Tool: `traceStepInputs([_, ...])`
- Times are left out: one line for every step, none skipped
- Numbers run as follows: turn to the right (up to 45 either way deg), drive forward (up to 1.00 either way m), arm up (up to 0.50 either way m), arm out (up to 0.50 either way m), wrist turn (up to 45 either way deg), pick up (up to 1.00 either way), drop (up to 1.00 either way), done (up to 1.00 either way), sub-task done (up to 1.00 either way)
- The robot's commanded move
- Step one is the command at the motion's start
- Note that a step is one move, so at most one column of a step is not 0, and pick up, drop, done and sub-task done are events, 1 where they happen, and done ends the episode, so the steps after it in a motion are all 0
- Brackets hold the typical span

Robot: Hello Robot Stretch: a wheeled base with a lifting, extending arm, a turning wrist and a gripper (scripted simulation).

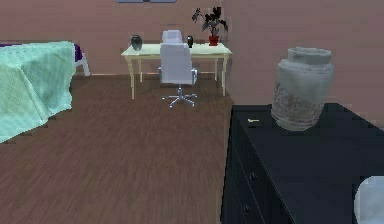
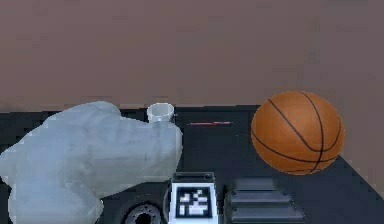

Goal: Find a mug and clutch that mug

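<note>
Crowding white mug [image 2: 160,113], pale lumpy thing, basketball [image 2: 297,132] nearby — whether gripper [image 2: 148,212] holds anything, unclear

Dresser [image 1: 320,175] black. On dresser: vase [image 1: 302,88] mottled grey, basketball [image 2: 297,132] orange with black seams, small cup [image 2: 160,113] white. Beyond dresser: desk [image 1: 150,55] pale yellow, chair [image 1: 178,65] white, bedspread [image 1: 35,85] teal.

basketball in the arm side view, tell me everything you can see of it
The basketball is a round orange ball with thin dark seam lines curving across it, its skin looking matte and rubbery. It sits on the dark dresser top at the arm side view's right, apart from the pale grey lumpy thing and small white cup.
</note>
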Motion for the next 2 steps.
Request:
traceStepInputs([0.0, 0.00, 0.00, 0.32, 0.0, 0.00, 0.00, 0.00, 0.00])
traceStepInputs([0.0, 0.00, 0.00, 0.00, 45.0, 0.00, 0.00, 0.00, 0.00])
